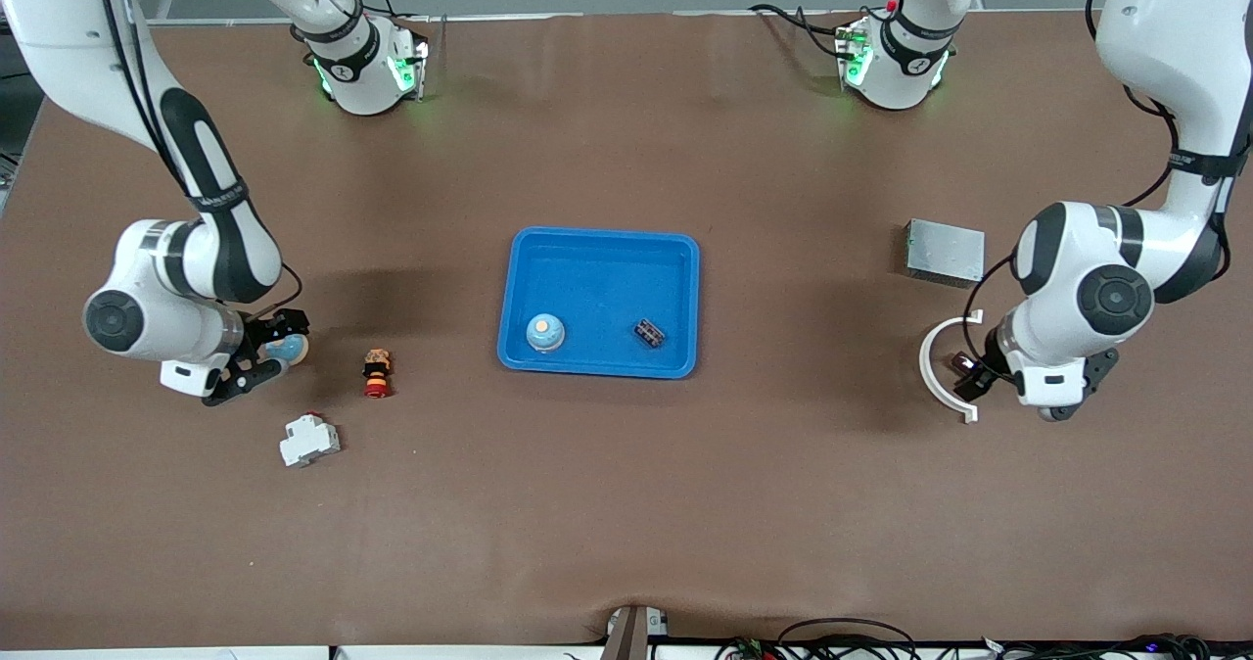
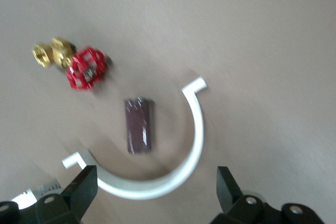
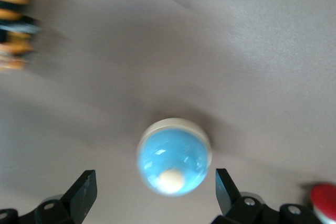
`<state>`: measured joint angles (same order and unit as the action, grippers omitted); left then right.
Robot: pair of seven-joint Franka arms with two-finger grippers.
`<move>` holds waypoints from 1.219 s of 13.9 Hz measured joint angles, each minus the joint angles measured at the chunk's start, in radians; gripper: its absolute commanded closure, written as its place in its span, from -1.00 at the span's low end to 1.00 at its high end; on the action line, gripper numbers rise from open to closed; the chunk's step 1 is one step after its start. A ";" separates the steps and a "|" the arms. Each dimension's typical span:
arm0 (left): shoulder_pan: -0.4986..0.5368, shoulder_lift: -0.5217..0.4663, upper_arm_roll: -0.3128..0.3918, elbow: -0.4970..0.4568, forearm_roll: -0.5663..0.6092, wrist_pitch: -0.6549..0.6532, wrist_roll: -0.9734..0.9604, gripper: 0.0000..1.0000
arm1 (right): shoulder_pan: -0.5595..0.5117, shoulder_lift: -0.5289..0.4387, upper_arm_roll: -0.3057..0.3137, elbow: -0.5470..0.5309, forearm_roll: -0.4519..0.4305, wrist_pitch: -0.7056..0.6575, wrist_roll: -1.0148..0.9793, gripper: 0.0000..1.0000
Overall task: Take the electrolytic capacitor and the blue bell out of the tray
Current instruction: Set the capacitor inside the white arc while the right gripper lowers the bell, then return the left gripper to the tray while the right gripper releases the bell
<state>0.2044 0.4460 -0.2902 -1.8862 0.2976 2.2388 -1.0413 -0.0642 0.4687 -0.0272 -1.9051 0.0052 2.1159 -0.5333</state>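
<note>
Your tray point(image 1: 599, 235) at mid-surface holds a bell point(image 1: 545, 332) and a capacitor point(image 1: 650, 332), so both seem left to do. Your right tool point(image 3: 152, 192), fingers apart, hangs over a second bell point(image 3: 174, 157). Your left tool point(image 2: 155, 192), likewise apart, is over a second capacitor point(image 2: 139, 125).

A robotics laboratory bench is shown. Two white arms are mounted at one edge of a wide table point(image 1: 626, 503) covered with plain brown matting, green status lights being lit at their bases. Cable bundles point(image 1: 842, 640) are seen along the edge nearest the front camera. Small unrelated test objects, among them a grey metal box point(image 1: 944, 252) and a white circuit breaker point(image 1: 309, 440), are laid out well apart.
</note>
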 measured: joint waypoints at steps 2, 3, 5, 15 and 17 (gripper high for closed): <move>-0.002 -0.001 -0.042 0.000 0.000 -0.006 -0.038 -1.00 | 0.038 -0.041 0.010 0.096 0.022 -0.174 0.120 -1.00; -0.002 -0.001 -0.067 0.000 0.000 -0.007 -0.064 -1.00 | 0.071 -0.053 0.013 0.144 0.024 -0.246 0.204 -1.00; -0.004 -0.001 -0.124 0.000 0.000 -0.007 -0.126 -1.00 | 0.146 -0.060 0.017 0.233 0.037 -0.348 0.368 -1.00; -0.203 0.016 -0.257 0.041 0.000 -0.006 -0.479 -1.00 | 0.512 0.010 0.022 0.353 0.078 -0.136 1.051 -1.00; -0.258 0.046 -0.257 0.071 0.000 -0.004 -0.549 -1.00 | 0.537 0.058 0.022 0.353 0.078 -0.056 1.079 -1.00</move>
<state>-0.0537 0.4920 -0.5468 -1.8154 0.2976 2.2350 -1.5907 0.4723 0.5271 -0.0053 -1.5517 0.0831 2.0594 0.5455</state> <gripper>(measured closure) 0.000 0.000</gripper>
